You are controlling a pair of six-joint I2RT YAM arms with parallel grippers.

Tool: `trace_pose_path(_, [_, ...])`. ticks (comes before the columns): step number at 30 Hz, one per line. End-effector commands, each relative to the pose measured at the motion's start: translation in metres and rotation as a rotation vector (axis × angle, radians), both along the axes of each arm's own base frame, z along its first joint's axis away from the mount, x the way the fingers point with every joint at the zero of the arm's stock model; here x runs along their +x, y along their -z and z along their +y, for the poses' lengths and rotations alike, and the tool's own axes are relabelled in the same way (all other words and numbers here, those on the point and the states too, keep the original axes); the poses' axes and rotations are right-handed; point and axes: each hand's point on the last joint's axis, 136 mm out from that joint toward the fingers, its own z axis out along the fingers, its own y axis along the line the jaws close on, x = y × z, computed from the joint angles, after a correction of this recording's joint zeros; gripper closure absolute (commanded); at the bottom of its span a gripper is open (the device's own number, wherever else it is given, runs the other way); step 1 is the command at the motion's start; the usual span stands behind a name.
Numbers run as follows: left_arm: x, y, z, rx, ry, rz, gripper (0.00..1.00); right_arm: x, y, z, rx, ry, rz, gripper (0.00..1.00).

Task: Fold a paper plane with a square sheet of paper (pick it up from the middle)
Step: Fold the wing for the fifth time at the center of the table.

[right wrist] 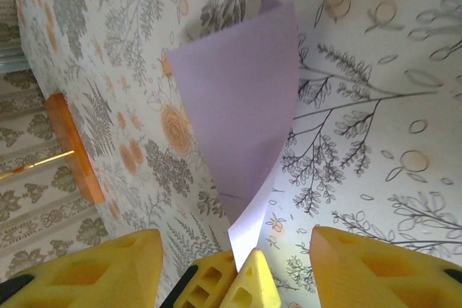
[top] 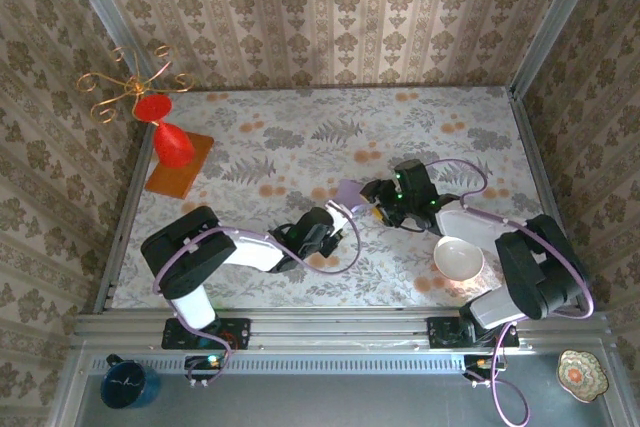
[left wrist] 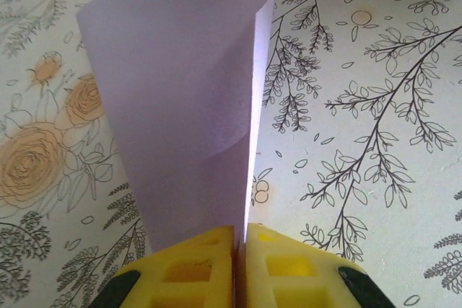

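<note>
near the tabletop's (top: pixel 300 117) middle, left tool (top: pixel 343 215) pinched shut on the near edge of the square sheet of paper (top: pixel 350 190), fingers (left wrist: pixel 209 247) pressed flat together around it. sheet lifted off the tabletop, curled over on itself, running away from that tool toward the far edge. just to the right, right tool (top: pixel 383 195) spread wide, gripping nothing, with the sheet straight ahead between its fingers (right wrist: pixel 94 265). probably best placed for the next pinch.
</note>
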Motion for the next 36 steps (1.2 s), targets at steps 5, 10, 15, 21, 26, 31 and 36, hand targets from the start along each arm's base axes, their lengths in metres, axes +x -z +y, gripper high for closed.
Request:
trace_pose_path(5, [-0.006, 0.006, 0.002, -0.207, -0.021, 0.239, 0.90, -0.006, 0.007, -0.034, -0.102, 0.040, 0.001, 0.41])
trace_pose_path(10, [-0.004, 0.004, 0.006, -0.325, -0.057, 0.377, 0.91, -0.006, -0.001, -0.041, -0.110, 0.051, -0.032, 0.40])
trace_pose_path(15, [0.001, -0.001, 0.010, -0.420, -0.102, 0.510, 0.95, -0.006, -0.002, -0.040, -0.126, 0.019, -0.052, 0.40])
trace_pose_path(21, [0.006, -0.012, 0.010, -0.492, -0.147, 0.651, 0.98, -0.001, -0.004, -0.028, -0.175, -0.131, -0.117, 0.38])
trace_pose_path(26, [0.007, -0.017, 0.007, -0.527, -0.174, 0.742, 1.00, 0.003, 0.006, -0.011, -0.222, -0.291, -0.150, 0.34])
trace_pose_path(31, [0.010, -0.022, 0.007, -0.555, -0.193, 0.776, 1.00, 0.006, 0.008, 0.010, -0.254, -0.412, -0.196, 0.32])
trace_pose_path(36, [0.012, -0.025, 0.006, -0.573, -0.192, 0.783, 1.00, 0.006, 0.017, 0.030, -0.247, -0.484, -0.185, 0.31])
